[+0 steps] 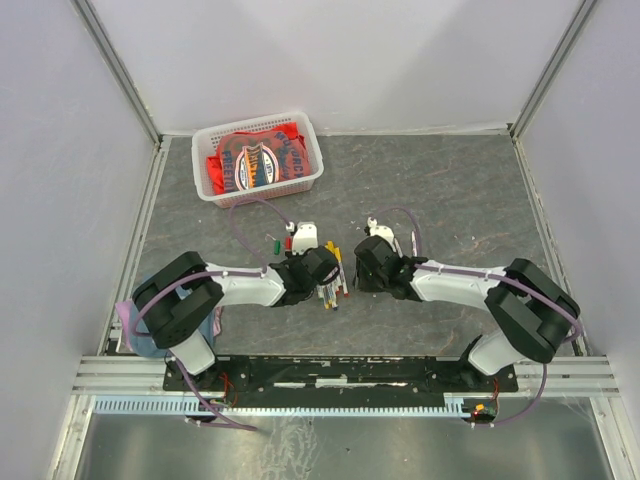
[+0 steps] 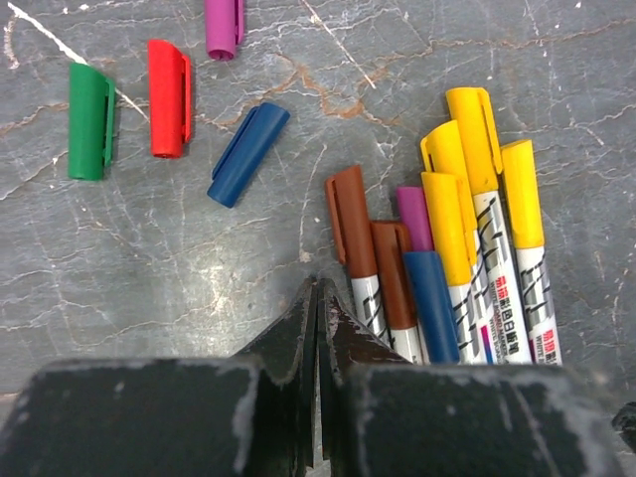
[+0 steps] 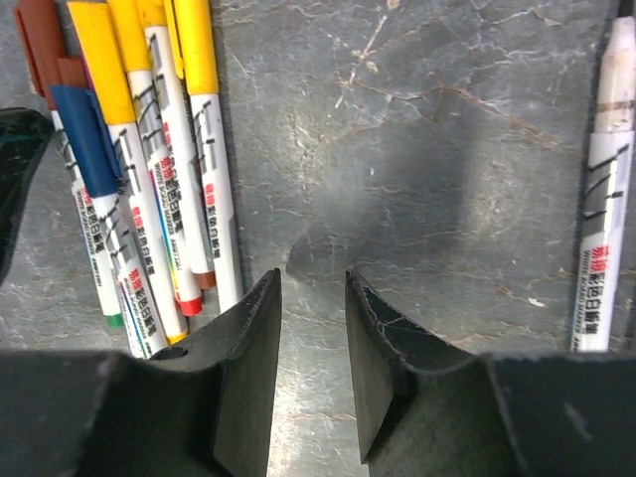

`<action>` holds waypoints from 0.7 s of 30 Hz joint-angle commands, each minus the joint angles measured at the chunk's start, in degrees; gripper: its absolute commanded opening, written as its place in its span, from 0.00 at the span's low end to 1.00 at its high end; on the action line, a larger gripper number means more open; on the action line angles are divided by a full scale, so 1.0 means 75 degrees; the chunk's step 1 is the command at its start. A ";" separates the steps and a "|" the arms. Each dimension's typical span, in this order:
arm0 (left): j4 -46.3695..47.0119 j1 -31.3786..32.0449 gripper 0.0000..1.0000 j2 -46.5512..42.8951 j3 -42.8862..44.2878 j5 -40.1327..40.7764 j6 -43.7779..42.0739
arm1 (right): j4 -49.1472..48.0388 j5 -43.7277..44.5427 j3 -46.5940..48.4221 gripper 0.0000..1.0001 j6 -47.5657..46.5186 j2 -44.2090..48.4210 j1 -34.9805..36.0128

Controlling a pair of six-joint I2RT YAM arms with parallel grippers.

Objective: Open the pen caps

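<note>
Though parked right beside the pen cluster point(image 2: 447, 258), grips nothing with the left pincer point(image 2: 319, 290): fingers pressed flat together, tips just off the cluster's left edge in the left wrist view, next to a brown-capped pen. Capped within the cluster: four yellow caps point(image 2: 475, 139), two brown caps point(image 2: 348, 219), one purple cap point(image 2: 414, 217) and one blue cap point(image 2: 429, 298), all on white barrels lying side by side, partly overlapping, on the grey marbled tabletop point(image 2: 179, 278). Off the pens, left of the cluster in that same view: loose blue cap point(image 2: 248, 154) nearest, red cap point(image 2: 169, 97) farther out, green cap point(image 2: 89, 121) farthest, second purple cap point(image 2: 224, 25) up at the frame's top edge; each flat on the tabletop, none touching another. On the cluster's opposite side: right pincer point(image 3: 313, 280), fingers standing apart, nothing between them but bare surface. Past that pincer, away from the cluster: two white pen barrels point(image 3: 606, 229), roughly parallel to the clustered pens. Far behind the cluster, toward the back left in the top view: white basket point(image 1: 262, 196) with a red printed cloth point(image 1: 255, 160) inside.
</note>
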State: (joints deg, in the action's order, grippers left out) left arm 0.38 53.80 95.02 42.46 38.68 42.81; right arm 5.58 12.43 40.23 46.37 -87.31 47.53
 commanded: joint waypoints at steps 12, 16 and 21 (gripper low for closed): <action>-0.0812 -0.0026 0.06 -0.1097 -0.0582 -0.0059 0.0136 | 0.0287 0.0081 0.0492 0.39 -0.0538 0.0014 0.0214; -0.0854 -0.0032 0.06 -0.1234 -0.0619 -0.0082 0.0120 | 0.0287 0.0140 0.0630 0.39 -0.0596 0.0065 0.0282; -0.0861 -0.0030 0.06 -0.1420 -0.0634 -0.0059 -0.0002 | 0.0450 0.0171 0.0937 0.39 -0.0731 -0.0040 0.0280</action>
State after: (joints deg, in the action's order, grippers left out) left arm -6.28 53.74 86.80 38.02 37.23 42.83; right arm 8.80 12.62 43.46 42.37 -87.18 49.41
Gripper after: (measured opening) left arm 0.060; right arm 0.393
